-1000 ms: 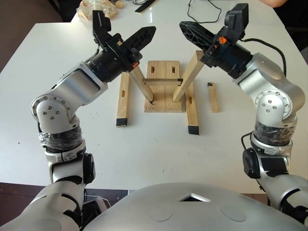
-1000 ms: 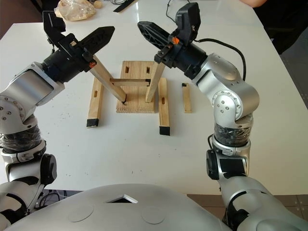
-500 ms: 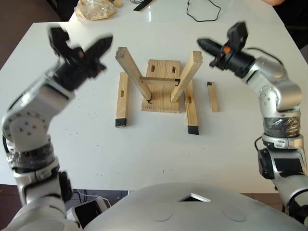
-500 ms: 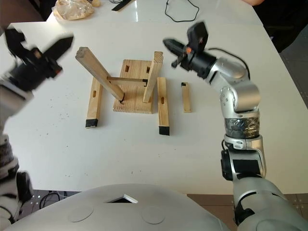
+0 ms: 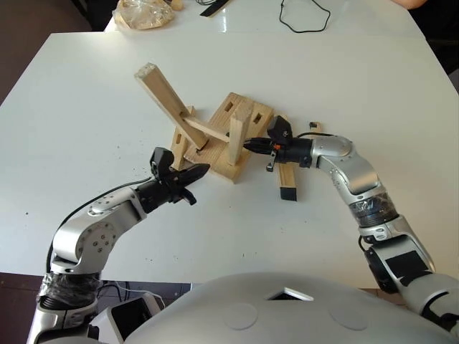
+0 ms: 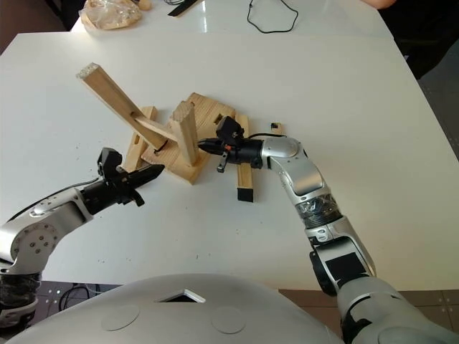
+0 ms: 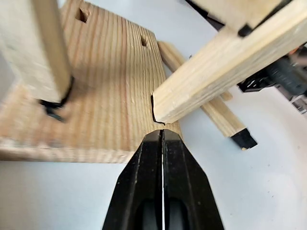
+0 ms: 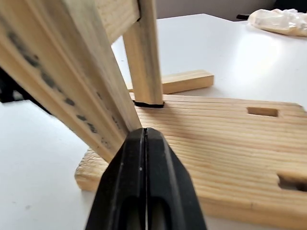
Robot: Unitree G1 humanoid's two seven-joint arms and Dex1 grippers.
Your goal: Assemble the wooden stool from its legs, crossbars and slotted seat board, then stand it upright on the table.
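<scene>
The slotted seat board lies flat and skewed on the table. Two legs stand in it: a long one leaning far toward the left and a nearer one, joined by a crossbar. My left gripper is shut and low over the table, its tip at the board's near edge below the nearer leg's foot. From the other side my right gripper is also shut, with its tip against the base of the nearer leg. Neither holds anything.
A loose leg with a black tip lies beside the board under my right arm. Another loose leg lies by the board's left side. A short crossbar lies beyond the right arm. A plastic bag and black cable sit at the far edge.
Both arms came down from the leg tops to table height and their fingers stayed closed. The board with its two legs has turned and slid left; the long leg leans further.
</scene>
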